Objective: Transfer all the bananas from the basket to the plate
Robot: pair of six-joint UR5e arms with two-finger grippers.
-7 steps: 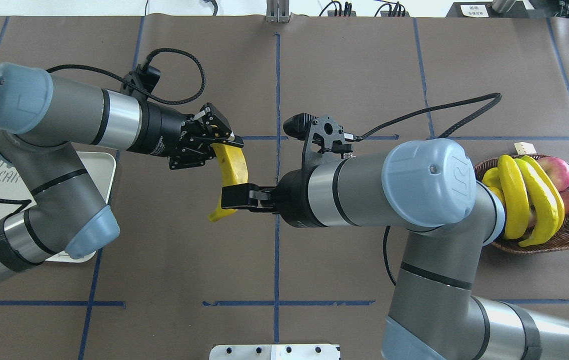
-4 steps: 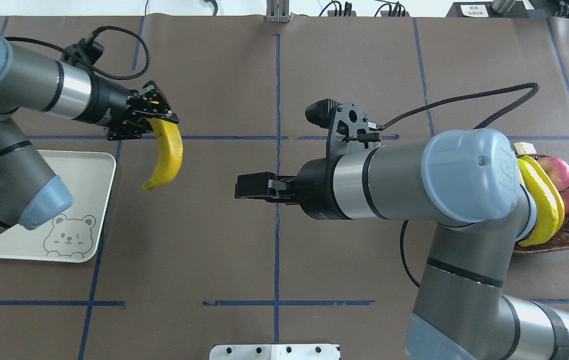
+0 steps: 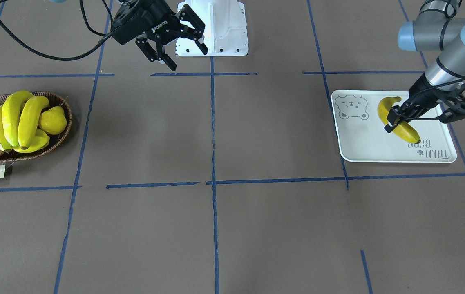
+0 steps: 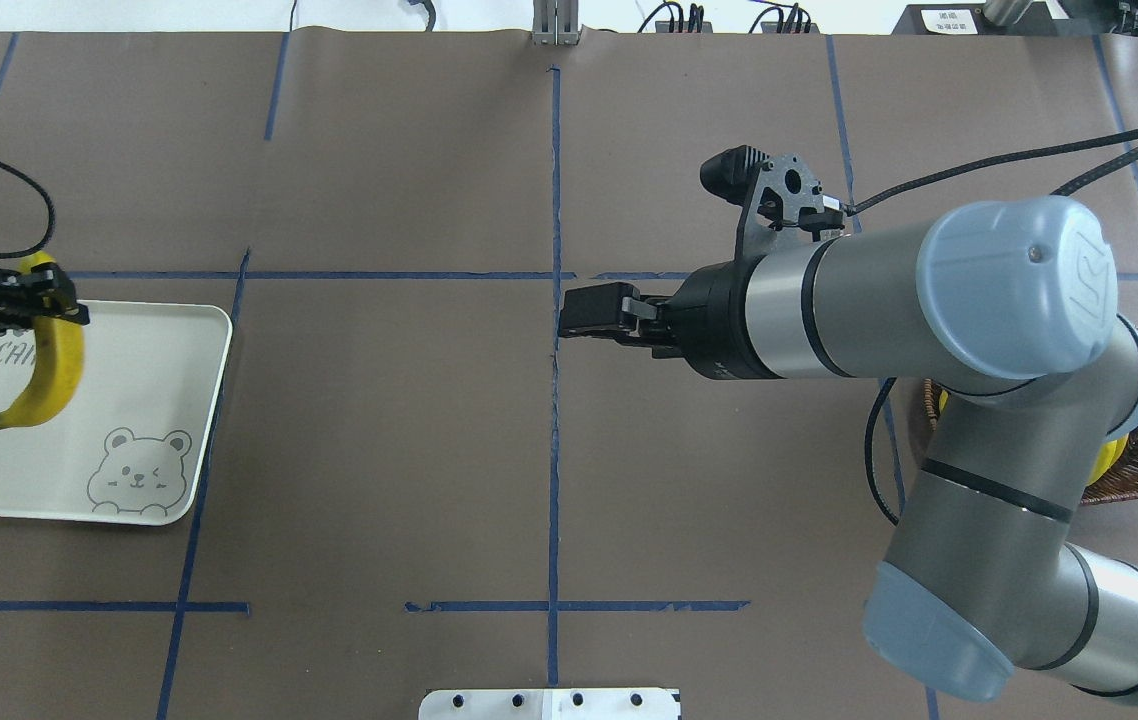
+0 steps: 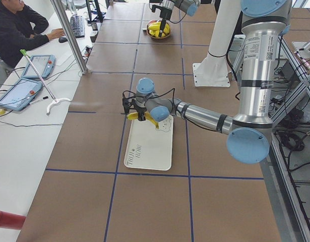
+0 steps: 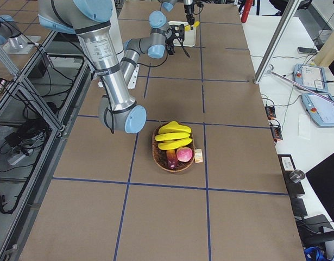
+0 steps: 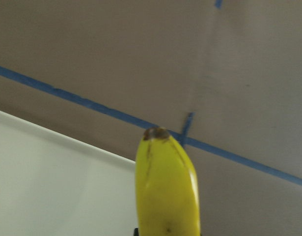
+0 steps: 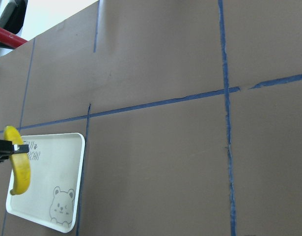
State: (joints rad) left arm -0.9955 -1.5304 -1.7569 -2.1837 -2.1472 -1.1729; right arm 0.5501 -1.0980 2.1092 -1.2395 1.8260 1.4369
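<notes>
Since the earlier overhead frames, your left gripper (image 4: 49, 300) has carried the banana (image 4: 47, 375) from mid-table to the far left of the frame. It now hangs over the plate (image 4: 154, 400). The right gripper (image 3: 186, 56) has drawn back toward the right of that view, its fingers spread wide and empty.

The left claw is clamped on the banana's middle, and the fruit droops toward the bear print. You are in the placing step for this banana, I'd judge. Lower it until it rests on the plate, then let go. Whether it already touches the surface, I cannot tell.

Mind the plate's raised rim along its top edge in the overhead view, just beside the claw. The brown mat between plate and basket (image 3: 65, 107) gives both arms broad room. The remaining bananas (image 3: 20, 118) lie heaped in the basket at the front view's left, against other fruit.
</notes>
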